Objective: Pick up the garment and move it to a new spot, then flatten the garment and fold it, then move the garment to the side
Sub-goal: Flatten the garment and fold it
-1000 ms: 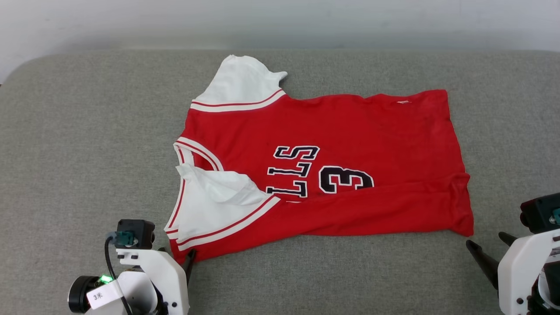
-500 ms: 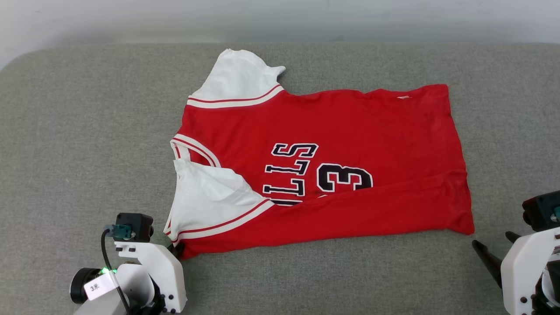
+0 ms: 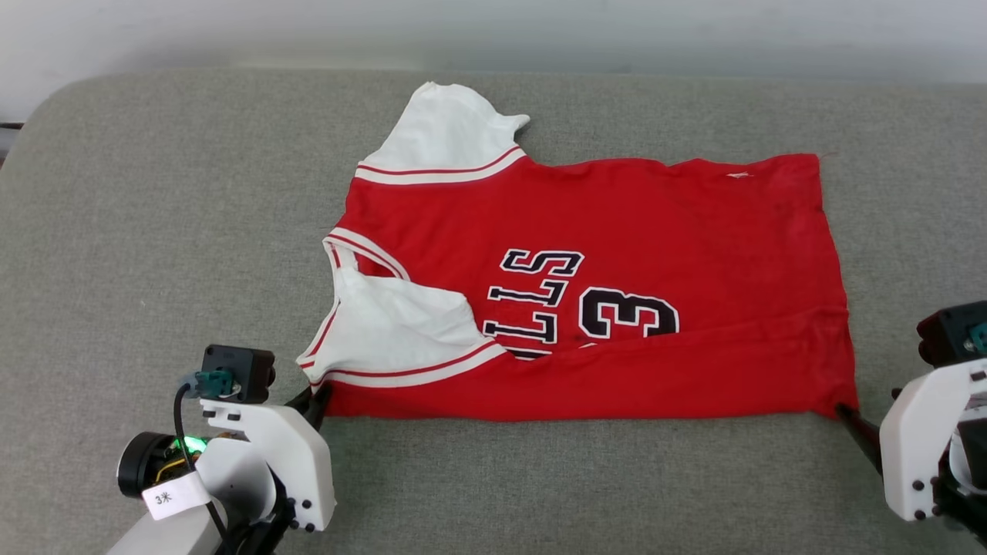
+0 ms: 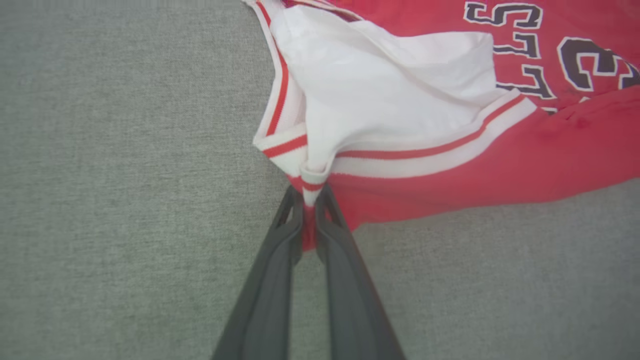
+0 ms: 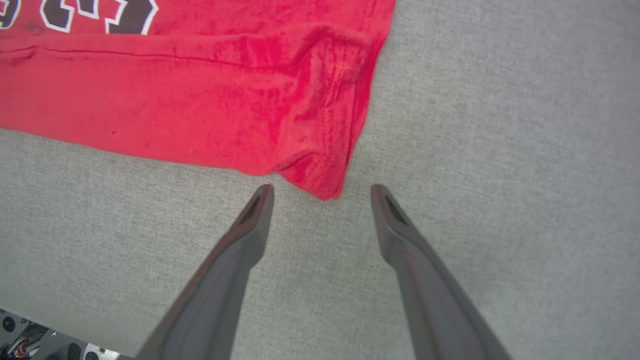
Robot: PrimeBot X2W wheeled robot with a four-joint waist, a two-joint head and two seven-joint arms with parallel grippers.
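The garment point(image 3: 617, 231) is a red jersey with white sleeves and black lettering, spread sideways on the grey cushion point(image 3: 154, 231), its near long edge folded over the print. My left gripper point(image 3: 314, 399) is at its near left corner, and in the left wrist view my left gripper point(image 4: 310, 197) is shut on the striped sleeve corner of the garment point(image 4: 450, 150). My right gripper point(image 3: 848, 416) stands at the near right hem corner. In the right wrist view my right gripper point(image 5: 322, 192) is open, its tips either side of the hem corner of the garment point(image 5: 225, 110).
The grey cushion point(image 5: 500, 125) extends wide on the left and near sides of the jersey. A pale wall point(image 3: 493, 31) runs behind its far edge. The cushion's rounded left corner point(image 3: 46, 100) shows at the top left.
My left gripper has shut on the sleeve corner and pulled the near edge straighter. The right gripper has come up to the hem corner. The camera has shifted a little.
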